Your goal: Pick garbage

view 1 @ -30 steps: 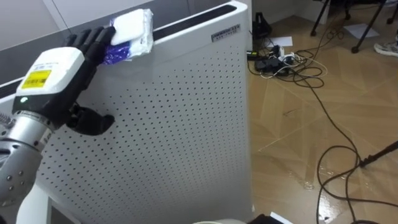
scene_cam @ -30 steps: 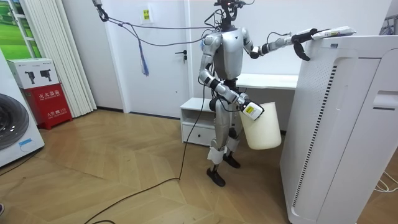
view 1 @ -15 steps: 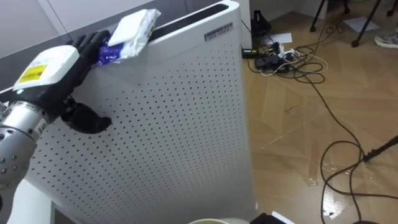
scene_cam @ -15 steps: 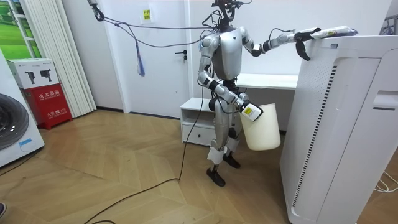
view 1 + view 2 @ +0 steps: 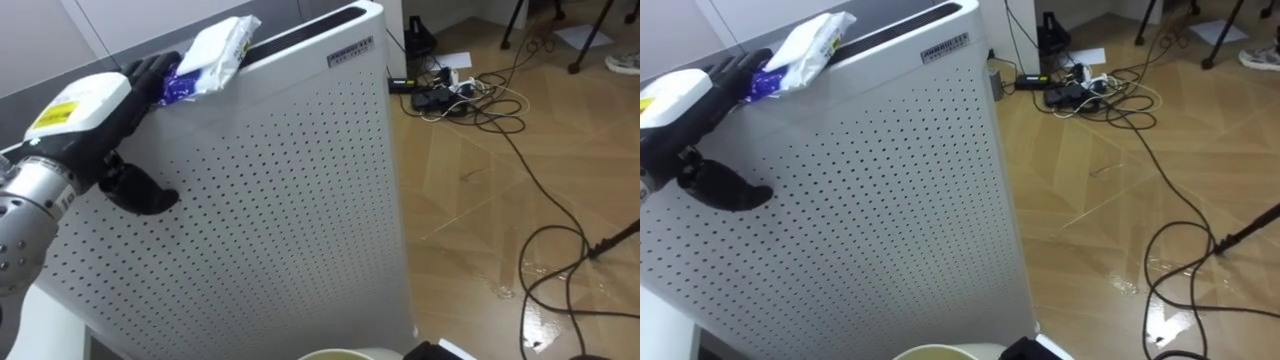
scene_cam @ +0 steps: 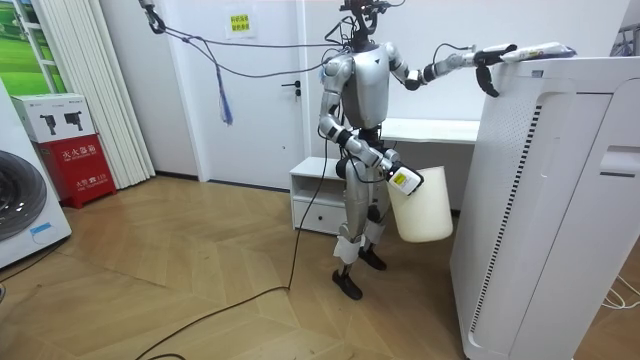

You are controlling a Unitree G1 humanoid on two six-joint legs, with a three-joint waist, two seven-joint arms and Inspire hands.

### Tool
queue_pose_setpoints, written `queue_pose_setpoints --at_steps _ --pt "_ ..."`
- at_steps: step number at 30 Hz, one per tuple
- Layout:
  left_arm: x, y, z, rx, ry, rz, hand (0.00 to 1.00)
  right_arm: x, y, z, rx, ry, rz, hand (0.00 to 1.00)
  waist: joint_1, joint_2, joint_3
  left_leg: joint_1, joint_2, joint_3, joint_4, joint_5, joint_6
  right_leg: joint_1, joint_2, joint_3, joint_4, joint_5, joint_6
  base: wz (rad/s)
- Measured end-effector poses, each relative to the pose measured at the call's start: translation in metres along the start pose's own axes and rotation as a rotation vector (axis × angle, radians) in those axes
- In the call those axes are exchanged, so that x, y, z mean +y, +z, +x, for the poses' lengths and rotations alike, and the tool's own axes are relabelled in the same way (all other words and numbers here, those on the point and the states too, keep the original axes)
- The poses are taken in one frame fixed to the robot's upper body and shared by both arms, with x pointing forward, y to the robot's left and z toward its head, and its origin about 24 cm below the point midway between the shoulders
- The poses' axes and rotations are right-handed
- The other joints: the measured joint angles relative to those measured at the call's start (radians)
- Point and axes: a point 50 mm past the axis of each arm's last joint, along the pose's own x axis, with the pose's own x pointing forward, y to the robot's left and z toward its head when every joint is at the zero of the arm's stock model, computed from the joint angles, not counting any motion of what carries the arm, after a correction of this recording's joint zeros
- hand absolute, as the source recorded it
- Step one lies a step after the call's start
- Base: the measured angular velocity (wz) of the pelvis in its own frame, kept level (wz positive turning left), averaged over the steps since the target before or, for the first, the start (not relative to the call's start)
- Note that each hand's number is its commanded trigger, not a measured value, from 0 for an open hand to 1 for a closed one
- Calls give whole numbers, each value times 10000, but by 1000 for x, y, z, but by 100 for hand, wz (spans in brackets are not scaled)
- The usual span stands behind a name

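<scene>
**A:** Item one, garbage. How many do we count, and where is it?

**B:** One packet [image 5: 215, 48], white with a purple end. It lies on the top edge of the tall white perforated unit [image 5: 270, 210], at the corner nearest us. We see no other litter up there.

**A:** Item two, hands.

**B:** Two. Our left hand [image 5: 95, 110] is raised to the unit's top. Its dark fingers [image 5: 150, 75] are stretched out flat and meet the packet's purple end. The thumb hangs apart, low against the front panel. So it is unclenched: touching, not clasping. Our right hand [image 6: 402, 178] sits low at our hip, at the rim of the bin [image 6: 420, 207]. We cannot tell how it holds it.

**A:** Item three, receptacles.

**B:** One pale bin, off the floor and hanging in front of us, between us and the unit.

**A:** Progress entry?

**B:** By our judgement: we stand beside the unit, reach made, contact made. Not yet done: closing on the packet, lifting it clear, lowering it and dropping it in the bin. The packet rests on the unit, so the pick itself is open business.

**A:** Sundries?

**B:** One tangle of cables [image 5: 450, 98] on the wooden floor beyond the unit, well apart from the work.
</scene>
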Motion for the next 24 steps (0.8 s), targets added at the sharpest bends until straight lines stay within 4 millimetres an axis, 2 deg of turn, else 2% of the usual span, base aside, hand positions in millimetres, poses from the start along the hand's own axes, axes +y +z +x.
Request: queue_pose_setpoints --at_steps 3,7,11,14,16,21,24 --pt "5 2 1 -262 202 185 0 -2 0 -1 12 -54 1 100 69 -35 24 -85 -5 -6 17 0 0 -89 1 29 47 -28 8 1" --pt "8 8 1 -782 676 328 0 -4 -1 -2 49 -193 -61 100 299 -37 22 -195 -3 -2 24 0 0 -229 7 26 82 -24 3 0" --pt "10 10 0 -1033 972 409 0 -5 -1 -2 47 -268 -84 100 377 -80 19 -232 -3 -1 32 1 -1 -254 3 34 79 -25 3 1" --pt "12 13 0 -1170 1140 446 0 -4 -1 -1 24 -311 -57 100 431 -198 16 -249 -1 19 40 1 -1 -289 13 37 100 -25 2 -2" --pt "13 15 -1 -1284 1359 467 0 -4 -1 -1 20 -304 -52 100 441 -340 -16 -311 -1 20 76 1 -1 -326 6 29 114 -25 2 0" --pt "22 26 -4 -1693 1980 874 0 -1 0 0 -37 -181 35 100 398 -646 -29 -316 0 19 117 1 -1 -268 2 -20 67 -19 -6 1" --pt "26 31 -5 -1886 2468 953 0 2 0 0 -55 -135 132 100 391 -699 -48 -240 -4 46 116 0 -1 -189 -12 -33 40 -18 -6 0"
